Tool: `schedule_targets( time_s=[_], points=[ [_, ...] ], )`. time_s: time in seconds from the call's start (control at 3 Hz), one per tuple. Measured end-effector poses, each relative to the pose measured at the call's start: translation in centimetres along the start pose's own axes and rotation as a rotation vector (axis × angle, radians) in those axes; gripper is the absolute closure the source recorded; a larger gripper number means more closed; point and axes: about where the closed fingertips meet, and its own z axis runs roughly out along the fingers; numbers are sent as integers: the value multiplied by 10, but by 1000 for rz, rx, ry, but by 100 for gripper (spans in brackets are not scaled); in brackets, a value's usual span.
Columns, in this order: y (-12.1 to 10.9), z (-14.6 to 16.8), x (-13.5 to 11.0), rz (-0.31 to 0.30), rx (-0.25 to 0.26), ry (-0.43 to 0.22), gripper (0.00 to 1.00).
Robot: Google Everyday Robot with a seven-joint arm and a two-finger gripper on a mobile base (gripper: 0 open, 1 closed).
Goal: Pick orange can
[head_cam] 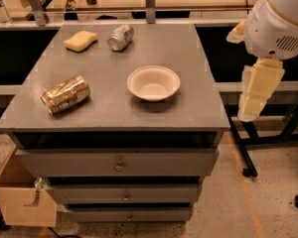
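The orange can [65,94] lies on its side near the front left of the grey table top [188,108]. It has a shiny orange-brown and gold label and looks slightly dented. My gripper [257,90] is the cream-coloured part hanging below the white arm housing [280,21] at the right. It is off the table's right edge and far from the can, with nothing visibly in it.
A white bowl [153,83] sits mid-table. A silver-grey can [120,37] and a yellow sponge [80,40] lie at the back. The table has drawers [119,165] below. A cardboard box [21,200] stands on the floor at the left. Black stand legs [246,155] are at the right.
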Motion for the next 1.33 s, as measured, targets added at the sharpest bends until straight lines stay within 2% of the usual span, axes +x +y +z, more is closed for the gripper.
schedule_targets(
  time_s=[0.33, 0.67, 1.0, 1.33],
  points=[
    [-29, 6, -53, -163, 31, -30, 0],
    [-52, 7, -116, -312, 64, -101, 0],
    [-55, 26, -176, -441, 29, -164, 0],
    [-55, 28, -183, -454, 27, -171, 0]
  ],
)
